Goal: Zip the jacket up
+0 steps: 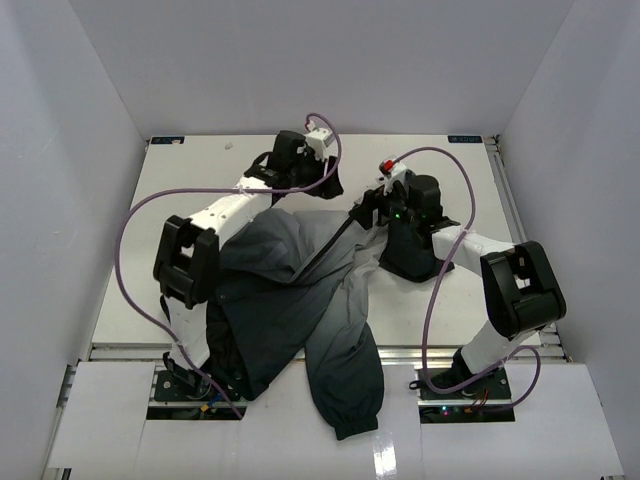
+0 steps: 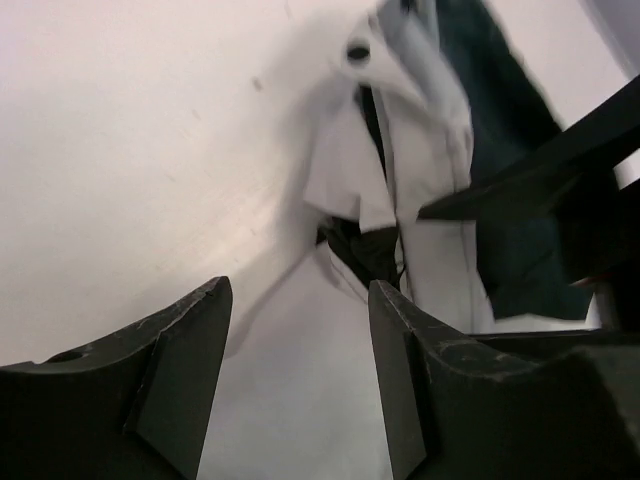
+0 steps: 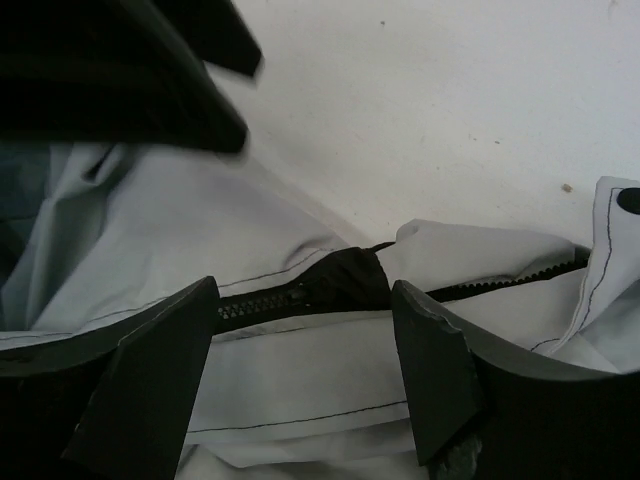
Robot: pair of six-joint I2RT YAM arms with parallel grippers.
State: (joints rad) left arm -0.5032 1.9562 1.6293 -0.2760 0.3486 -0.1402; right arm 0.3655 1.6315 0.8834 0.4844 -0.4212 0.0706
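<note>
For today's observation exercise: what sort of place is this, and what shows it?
Probably a lab robot test cell: a left arm and right arm bolted at the edge of a white table, plain white walls around it, one jacket lying on it.

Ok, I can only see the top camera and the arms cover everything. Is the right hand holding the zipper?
Observer: No. In the right wrist view the right gripper stands open. The zipper of the jacket runs across just ahead of the gap between its fingers, not pinched.
Operator: Is the left one holding something?
Observer: No. The left gripper is open with nothing between its fingers. The jacket's pale fabric lies farther ahead on the table.
Operator: Is the zipper shut there?
Observer: The right wrist view shows its teeth, but I cannot tell whether they are joined.
</note>
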